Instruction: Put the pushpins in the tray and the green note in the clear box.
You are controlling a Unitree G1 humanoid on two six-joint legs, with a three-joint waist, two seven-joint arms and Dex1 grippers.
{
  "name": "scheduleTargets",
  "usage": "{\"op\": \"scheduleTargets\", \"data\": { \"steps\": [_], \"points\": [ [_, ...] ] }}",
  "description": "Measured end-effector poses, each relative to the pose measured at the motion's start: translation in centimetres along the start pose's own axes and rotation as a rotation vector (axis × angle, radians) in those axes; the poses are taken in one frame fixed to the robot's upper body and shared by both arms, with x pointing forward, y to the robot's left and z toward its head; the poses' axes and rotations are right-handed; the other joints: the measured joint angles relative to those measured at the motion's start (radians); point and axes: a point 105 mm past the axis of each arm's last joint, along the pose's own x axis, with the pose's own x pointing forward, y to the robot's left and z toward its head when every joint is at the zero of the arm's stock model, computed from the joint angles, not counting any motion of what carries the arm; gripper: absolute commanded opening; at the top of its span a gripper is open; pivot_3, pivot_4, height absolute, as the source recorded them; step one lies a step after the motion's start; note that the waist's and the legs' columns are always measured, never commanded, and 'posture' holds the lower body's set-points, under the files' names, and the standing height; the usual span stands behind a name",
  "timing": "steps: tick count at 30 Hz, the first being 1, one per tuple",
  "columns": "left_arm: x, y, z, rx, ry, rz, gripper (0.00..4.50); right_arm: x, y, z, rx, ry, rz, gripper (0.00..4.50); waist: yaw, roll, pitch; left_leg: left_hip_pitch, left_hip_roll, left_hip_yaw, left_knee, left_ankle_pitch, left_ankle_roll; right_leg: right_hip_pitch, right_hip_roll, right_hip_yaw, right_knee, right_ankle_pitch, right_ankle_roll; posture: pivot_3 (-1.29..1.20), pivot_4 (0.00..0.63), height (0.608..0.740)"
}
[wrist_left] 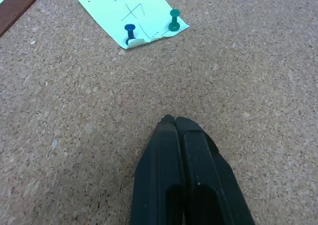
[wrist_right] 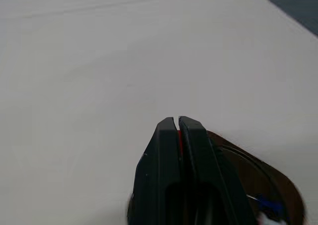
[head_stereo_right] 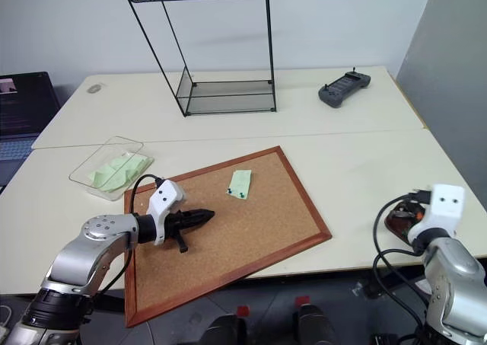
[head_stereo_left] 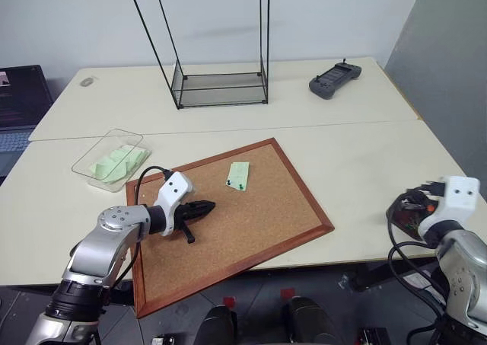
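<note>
The green note (head_stereo_left: 239,174) lies on the corkboard (head_stereo_left: 259,231), pinned by two pushpins, one blue (wrist_left: 130,32) and one dark green (wrist_left: 174,20). My left gripper (head_stereo_left: 208,206) hovers shut and empty just above the cork, a short way left of the note, pointing at it. At the table's right edge my right gripper (wrist_right: 178,120) is shut with a sliver of a red pushpin (wrist_right: 178,136) between its fingers, over the far rim of the dark reddish-brown tray (head_stereo_right: 397,222). Something small and blue (wrist_right: 268,207) lies in the tray. The clear box (head_stereo_left: 85,164) stands left of the board.
Pale green papers (head_stereo_left: 118,162) lie in the clear box. A tall black wire shelf (head_stereo_left: 221,86) stands at the back centre. A dark handheld controller (head_stereo_left: 335,80) lies at the back right, and a laptop (head_stereo_left: 19,105) sits past the table's left edge.
</note>
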Motion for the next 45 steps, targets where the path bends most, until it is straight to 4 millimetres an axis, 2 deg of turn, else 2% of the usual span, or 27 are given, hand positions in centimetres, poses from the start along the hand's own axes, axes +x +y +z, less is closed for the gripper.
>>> {"op": "scheduleTargets", "data": {
  "steps": [3,10,18,28,32,34,37,40,45],
  "points": [
    [0.1,0.0,0.0,-0.003,0.002,-0.014,0.00,-0.3,-0.6,-0.8,0.030,0.016,-0.039,0.06,0.000,0.001,-0.001,0.001,0.000,-0.001,-0.001,0.000,0.000,0.003,0.000,-0.001,-0.003,0.000,0.000,0.00,0.150,0.740],
    [0.3,0.1,0.1,0.008,0.006,-0.040,0.00,-0.3,-0.2,-1.0,0.075,0.020,-0.022,0.06,0.002,0.004,-0.002,0.003,0.000,-0.001,-0.003,0.000,0.000,0.007,0.000,-0.001,-0.009,0.000,0.000,0.00,0.150,0.740],
    [0.3,0.1,0.1,0.010,0.005,-0.041,0.00,-0.6,-0.3,-1.9,0.093,0.055,-0.028,1.65,0.003,0.004,-0.002,0.003,0.000,-0.001,-0.003,0.000,0.000,0.006,0.000,0.000,-0.010,0.000,0.000,0.00,0.150,0.740],
    [0.3,0.0,0.1,0.011,0.006,-0.039,0.00,-0.6,-0.4,-1.5,0.066,0.050,-0.032,1.65,0.003,0.004,-0.002,0.003,0.000,0.000,-0.004,0.000,0.000,0.006,0.000,0.000,-0.010,0.000,0.000,0.00,0.150,0.740],
    [0.3,0.0,0.0,0.010,0.006,-0.040,0.00,-0.4,0.0,-0.6,0.026,0.015,0.007,1.65,0.003,0.004,-0.002,0.003,0.000,0.000,-0.004,0.000,0.000,0.006,0.000,0.000,-0.011,0.000,0.000,0.00,0.150,0.740],
    [0.3,0.1,0.0,0.008,0.006,-0.041,0.00,-0.3,1.2,0.3,-0.069,-0.018,0.098,1.65,0.003,0.004,-0.002,0.003,0.000,0.000,-0.004,0.000,0.000,0.006,0.000,0.000,-0.011,0.000,0.001,0.00,0.150,0.740],
    [0.3,0.2,0.0,0.006,0.010,-0.039,0.00,-0.9,6.7,1.3,-0.256,-0.075,0.444,1.65,0.001,0.004,-0.002,0.004,0.001,0.000,-0.004,0.000,0.000,0.007,0.001,-0.001,-0.011,-0.001,0.001,0.00,0.150,0.740],
    [0.5,0.2,0.0,0.005,0.010,-0.047,0.00,-1.8,11.5,0.9,-0.306,-0.088,0.726,1.65,0.001,0.003,-0.002,0.004,0.000,-0.001,-0.004,0.000,0.000,0.008,0.001,-0.001,-0.011,0.000,0.002,0.00,0.150,0.740],
    [0.8,0.3,0.4,0.015,0.011,-0.063,0.00,-2.0,17.2,1.4,-0.359,-0.138,1.021,1.65,0.010,0.001,-0.002,0.003,0.000,-0.003,-0.004,0.000,0.000,0.008,0.000,-0.002,-0.012,0.000,0.002,0.00,0.150,0.740]
  ]
}}
